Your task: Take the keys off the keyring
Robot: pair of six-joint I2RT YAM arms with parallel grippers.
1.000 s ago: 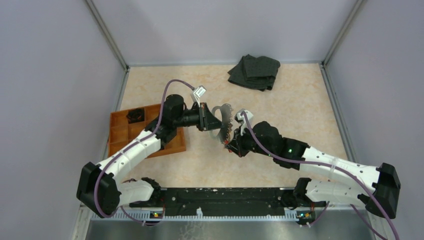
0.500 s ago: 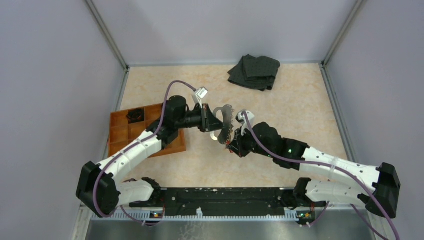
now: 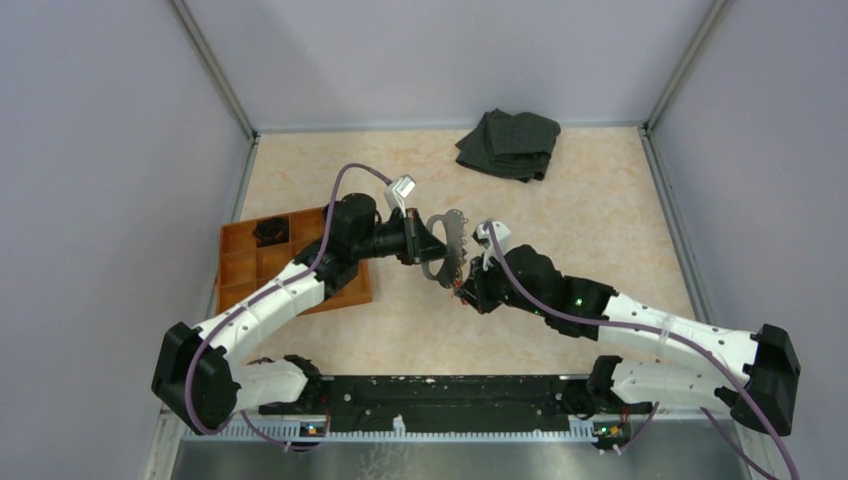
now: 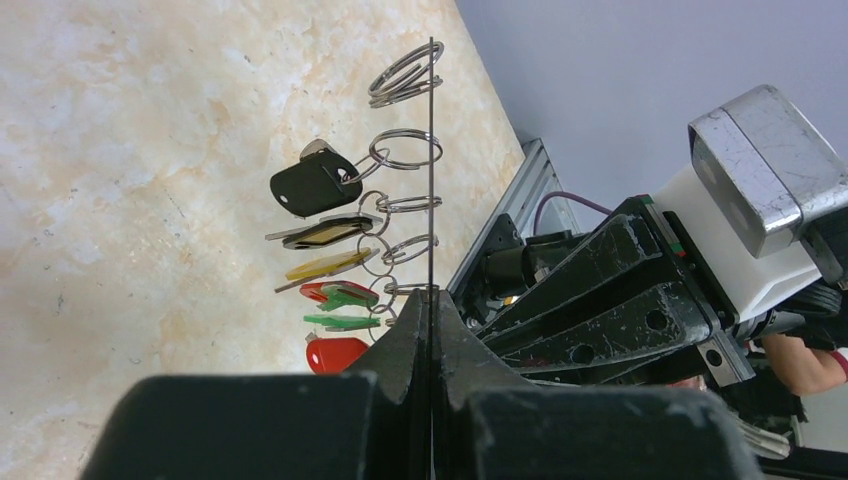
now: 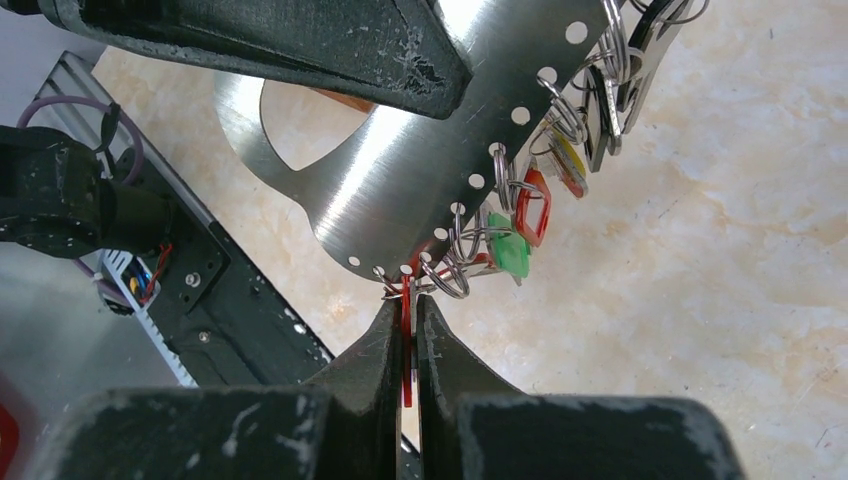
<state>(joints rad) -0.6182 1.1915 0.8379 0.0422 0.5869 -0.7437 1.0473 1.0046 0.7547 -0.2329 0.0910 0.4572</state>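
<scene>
The keyring (image 3: pixel 446 246) is a flat silvery crescent plate with holes along its rim, held above the table. My left gripper (image 3: pixel 418 243) is shut on its edge; in the left wrist view the keyring (image 4: pixel 431 150) shows edge-on, rising from the left gripper (image 4: pixel 432 296). Several keys hang from small split rings on it: a black-headed key (image 4: pixel 315 185), a green one (image 4: pixel 340 321) and a red one (image 4: pixel 335 353). My right gripper (image 5: pixel 405 305) is shut on a red-headed key (image 5: pixel 406 345) at the low end of the keyring (image 5: pixel 420 170), next to a green key (image 5: pixel 508 255).
An orange gridded tray (image 3: pixel 285 262) lies at the left under my left arm, with a black coiled object (image 3: pixel 268 231) in one cell. A folded dark cloth (image 3: pixel 510 143) lies at the back. A black rail (image 3: pixel 450 400) runs along the near edge.
The keyring sits much as before between the two grippers and its lower part still shows. Both grippers keep their hold and have barely moved.
</scene>
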